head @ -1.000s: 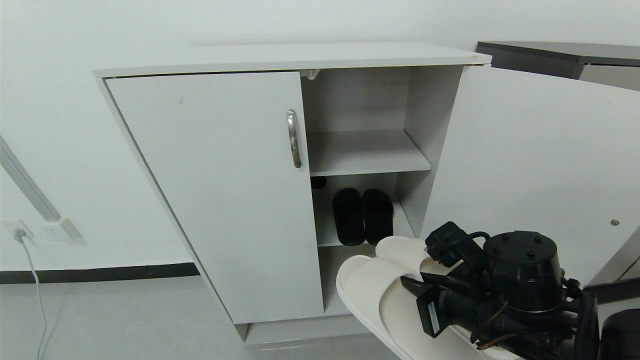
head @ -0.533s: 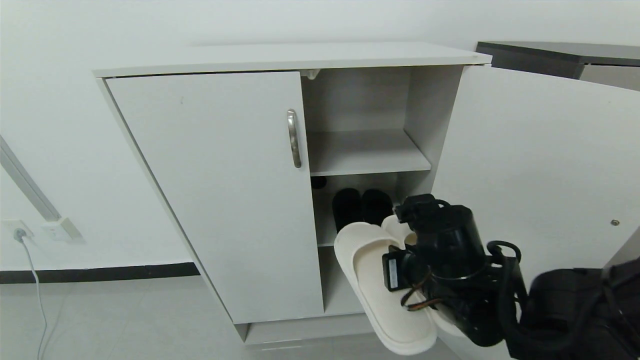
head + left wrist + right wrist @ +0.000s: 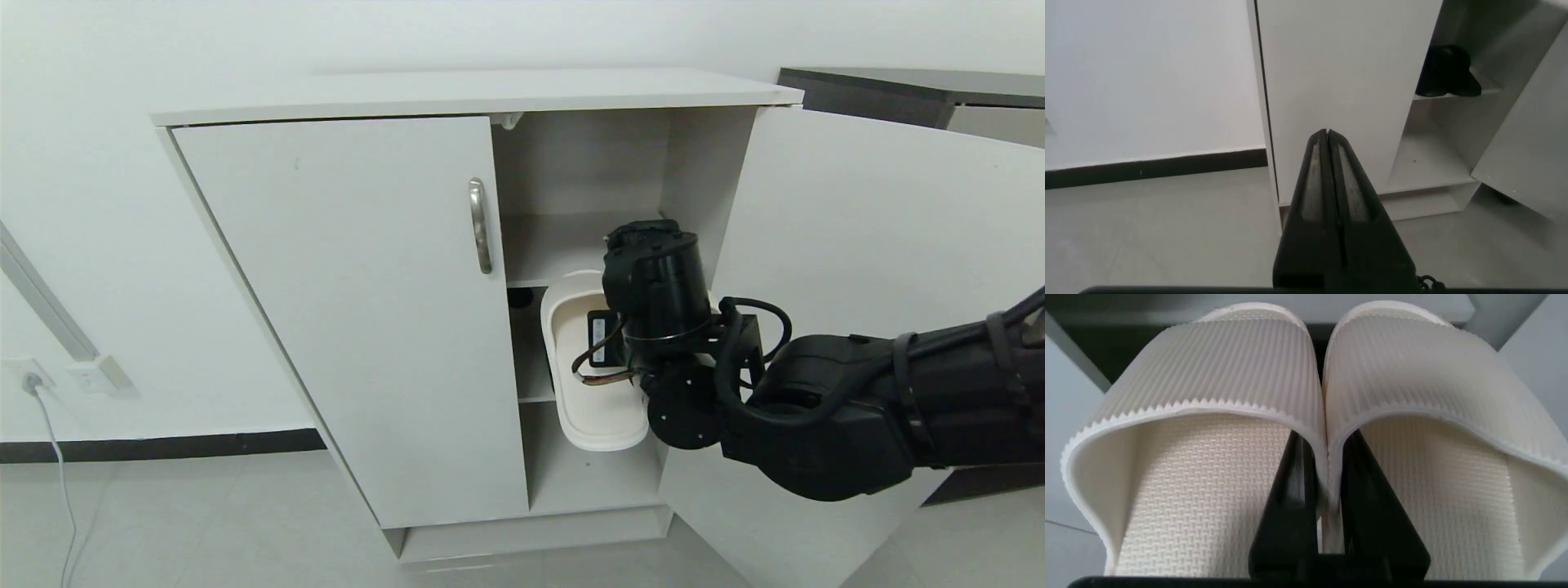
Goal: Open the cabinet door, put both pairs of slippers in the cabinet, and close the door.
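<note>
2 white slippers (image 3: 1221, 376) in right claw (image 3: 1325, 469) at cabinet (image 3: 457, 94)

Left gripper (image 3: 1327, 140) hangs out in front of the cabinet (image 3: 1331, 65), over the grey floor (image 3: 1167, 229), fingers pressed flat together. Inside the cabinet, black slippers (image 3: 1449, 72) sit on a shelf. The door (image 3: 1534, 122) stands swung open off the cabinet's far side.

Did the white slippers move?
Yes. The white slippers went up and forward to the cabinet opening, held by the right gripper.
</note>
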`<state>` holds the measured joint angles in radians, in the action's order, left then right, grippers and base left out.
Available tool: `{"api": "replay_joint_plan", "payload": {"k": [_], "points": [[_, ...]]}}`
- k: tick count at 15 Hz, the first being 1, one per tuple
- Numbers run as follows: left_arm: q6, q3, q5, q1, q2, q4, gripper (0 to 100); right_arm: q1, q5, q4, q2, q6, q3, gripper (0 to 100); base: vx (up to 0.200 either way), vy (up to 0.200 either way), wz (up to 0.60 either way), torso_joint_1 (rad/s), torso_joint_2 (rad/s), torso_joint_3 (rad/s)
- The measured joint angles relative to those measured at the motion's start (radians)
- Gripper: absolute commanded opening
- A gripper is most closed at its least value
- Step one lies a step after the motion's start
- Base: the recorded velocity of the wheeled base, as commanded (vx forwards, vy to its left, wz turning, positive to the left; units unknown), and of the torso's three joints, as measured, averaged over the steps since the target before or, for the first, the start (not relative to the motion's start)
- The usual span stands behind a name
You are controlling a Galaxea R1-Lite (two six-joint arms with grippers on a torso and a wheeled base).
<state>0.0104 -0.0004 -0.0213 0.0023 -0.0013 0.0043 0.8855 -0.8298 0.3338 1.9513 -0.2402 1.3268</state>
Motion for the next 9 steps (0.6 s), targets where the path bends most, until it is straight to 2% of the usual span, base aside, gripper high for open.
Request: {"api": "replay_joint_plan", "payload": {"k": [8,9], "points": [[0.0,0.0,0.0,0.0,0.0,0.0,0,-0.012,0.022,0.0,0.007,0.001,0.039,0,0.0,0.0,0.0,0.0,0.0,0.0],[0.0,0.0,0.0,0.0,0.0,0.0,0,-0.012,0.023,0.0,0.007,0.001,0.039,0,0.2,0.0,0.0,0.002,0.0,0.002]]}}
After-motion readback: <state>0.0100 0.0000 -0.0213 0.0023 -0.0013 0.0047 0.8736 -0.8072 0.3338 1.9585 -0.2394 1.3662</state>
